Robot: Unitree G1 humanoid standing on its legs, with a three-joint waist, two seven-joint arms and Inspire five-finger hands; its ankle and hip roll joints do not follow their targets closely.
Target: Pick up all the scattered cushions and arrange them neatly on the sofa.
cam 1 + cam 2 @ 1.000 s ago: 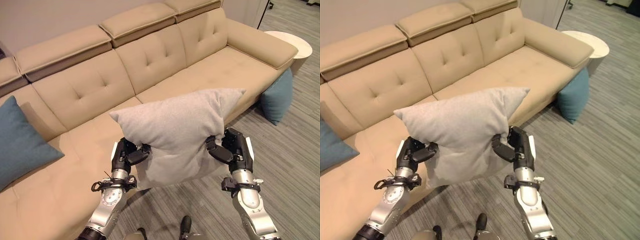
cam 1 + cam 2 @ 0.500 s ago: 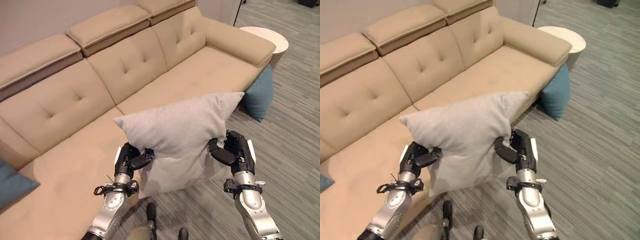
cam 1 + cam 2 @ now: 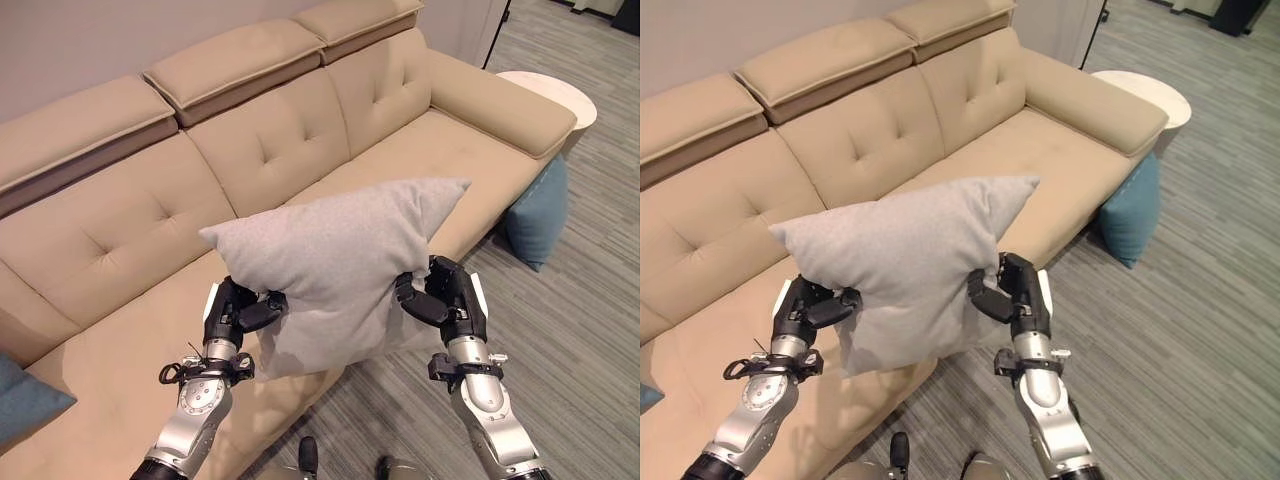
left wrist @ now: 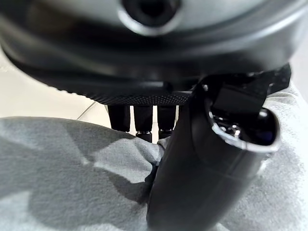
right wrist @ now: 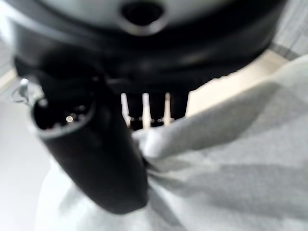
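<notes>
1. Three cushions show: one grey cushion (image 3: pixel 335 270) held up in the air, one blue cushion (image 3: pixel 538 212) on the floor leaning against the sofa's right end below the armrest, and a corner of another blue cushion (image 3: pixel 25 400) lying on the seat at the far left.
2. There is one sofa (image 3: pixel 270 150), tan, with tufted backrests and raised headrests, and one round white side table (image 3: pixel 560 95) just past its right armrest.
3. The grey cushion is plain, soft, roughly square, with pointed corners. It hangs in front of the sofa's seat edge, above the seat front and the floor, tilted so that its right corner stands highest.
4. The left robot hand (image 3: pixel 232 312) grasps the cushion's lower left edge; in the left wrist view its thumb (image 4: pixel 202 168) presses into the grey cloth with the fingers (image 4: pixel 143 122) curled behind a fold.
5. The right robot hand (image 3: pixel 445 295) grasps the cushion's lower right edge; in the right wrist view its thumb (image 5: pixel 96 159) pinches the cloth against the fingers (image 5: pixel 144 113).
6. The floor (image 3: pixel 590 330) is grey striped carpet.
7. The middle and right seats of the sofa lie bare behind the cushion; the held cushion hides part of the seat front.
</notes>
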